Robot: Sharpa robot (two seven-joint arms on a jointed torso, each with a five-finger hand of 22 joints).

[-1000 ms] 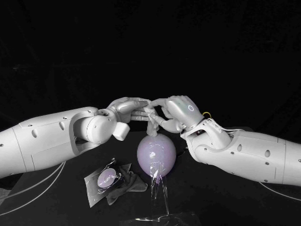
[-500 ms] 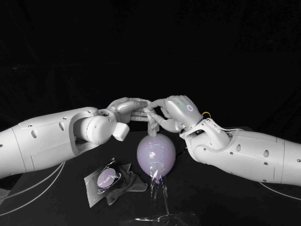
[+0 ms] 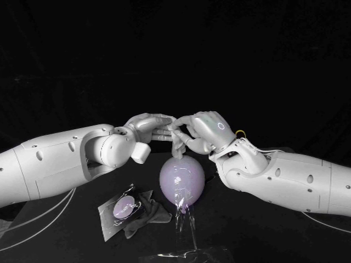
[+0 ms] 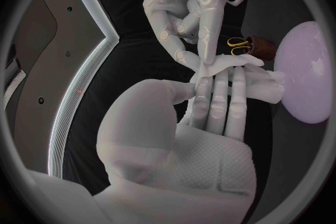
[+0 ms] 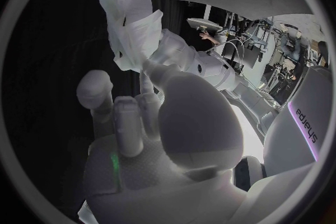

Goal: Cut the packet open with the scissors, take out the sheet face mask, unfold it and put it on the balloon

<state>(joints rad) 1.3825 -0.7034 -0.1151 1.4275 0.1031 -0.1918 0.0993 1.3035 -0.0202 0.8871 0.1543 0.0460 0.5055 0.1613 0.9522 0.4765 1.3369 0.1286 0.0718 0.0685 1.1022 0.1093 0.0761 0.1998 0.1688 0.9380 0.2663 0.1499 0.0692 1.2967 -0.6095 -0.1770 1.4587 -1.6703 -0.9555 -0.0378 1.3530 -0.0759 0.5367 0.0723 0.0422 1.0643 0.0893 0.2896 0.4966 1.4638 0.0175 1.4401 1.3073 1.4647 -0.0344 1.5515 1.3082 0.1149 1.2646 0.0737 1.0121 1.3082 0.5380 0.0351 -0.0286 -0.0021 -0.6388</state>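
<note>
Checker: Mask position is to be logged first

Labeller: Sheet face mask (image 3: 177,141) is seen folded into a pale strip, held up between both hands just above the balloon (image 3: 182,183). Its lower end is hung down to about the balloon's top; contact cannot be told. In the left wrist view the mask (image 4: 266,81) is laid across the left fingertips, with the balloon (image 4: 308,73) just beside it

Checker: Hand states are needed

Labeller: Left hand (image 3: 148,127) is part open under one side of the mask, which is laid across its outstretched fingers. Right hand (image 3: 203,129) is curled in from the opposite side; the mask is pinched by its thumb and a fingertip, and the other fingers are bent. The two hands are brought together at the pinch, touching or very nearly. From the left wrist, the right hand (image 4: 192,5) is seen pressed down onto the fingertips of the left hand (image 4: 213,103). From the right wrist, the right hand (image 5: 161,123) is seen with fingers raised toward the mask (image 5: 129,22), which is draped white over the other hand

Checker: Surroundings?

Labeller: Balloon is stood upright between the two forearms, lavender, carried on a clear stand (image 3: 188,233) over the black table (image 3: 247,241). Packet (image 3: 122,210) is laid flat and crumpled on the table, near the balloon on the left arm's side, apart from it and touched by neither hand
</note>
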